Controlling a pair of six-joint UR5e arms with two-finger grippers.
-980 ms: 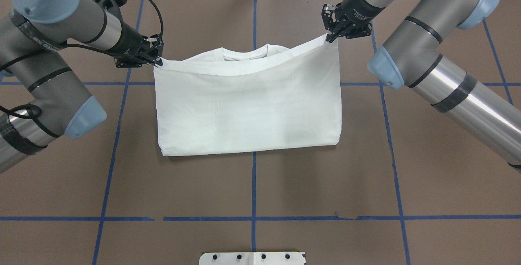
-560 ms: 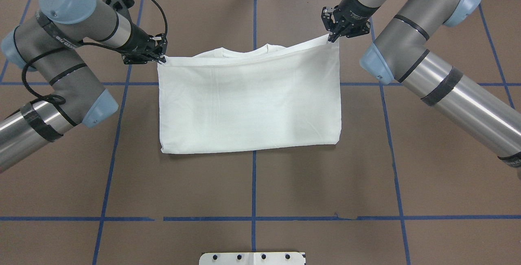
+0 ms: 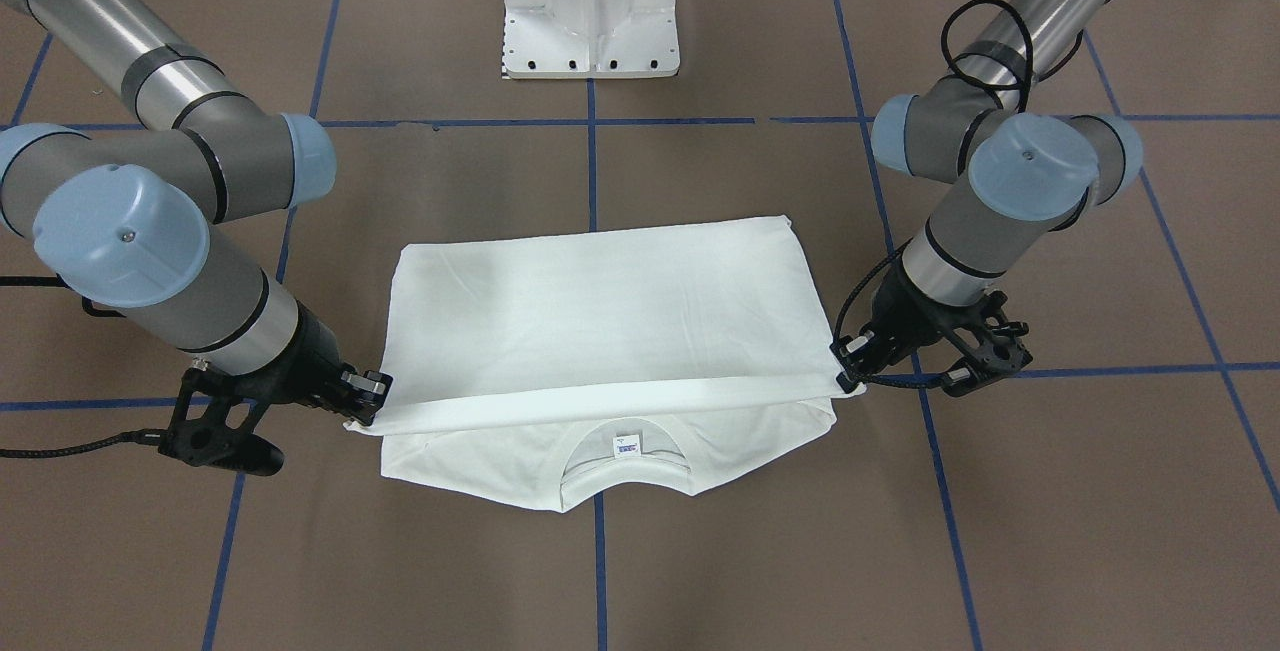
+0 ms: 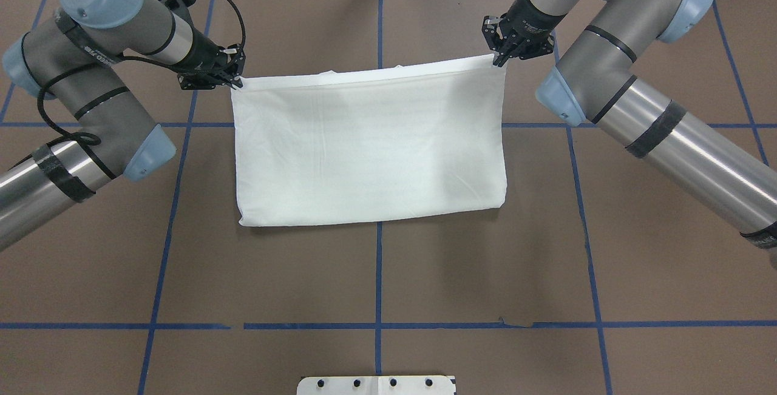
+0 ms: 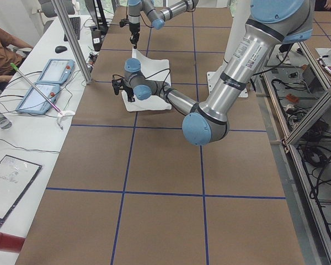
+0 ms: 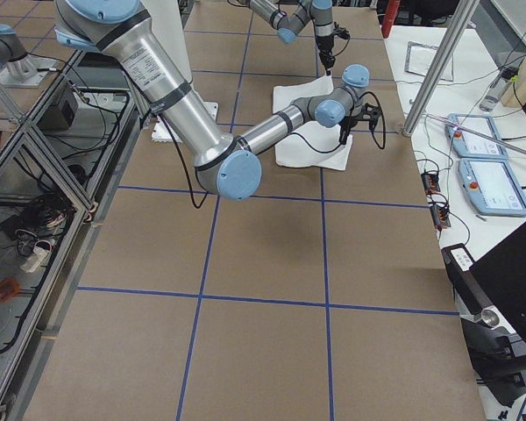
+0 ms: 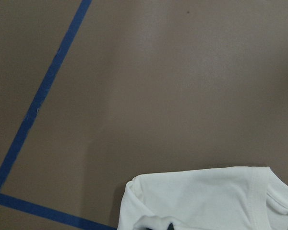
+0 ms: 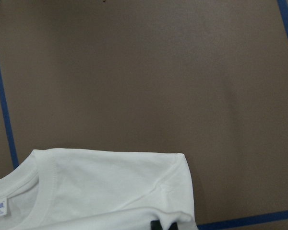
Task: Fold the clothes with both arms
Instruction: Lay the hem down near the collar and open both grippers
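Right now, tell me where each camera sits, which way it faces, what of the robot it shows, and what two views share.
Overhead exterior: above the table, looking forward, down; left gripper and right gripper pinch the T-shirt.
Front-facing: across the table, facing the robot; left arm on the view's right.
Exterior left: table's left end; left arm near.
Exterior right: table's right end; right arm near.
Left wrist: looks down on a shirt corner; hardly any gripper.
Right wrist: likewise.
Shared: front-facing and right wrist both show the neck label.

Left gripper (image 4: 235, 84), right gripper (image 4: 498, 60) pinched closed, well apart.
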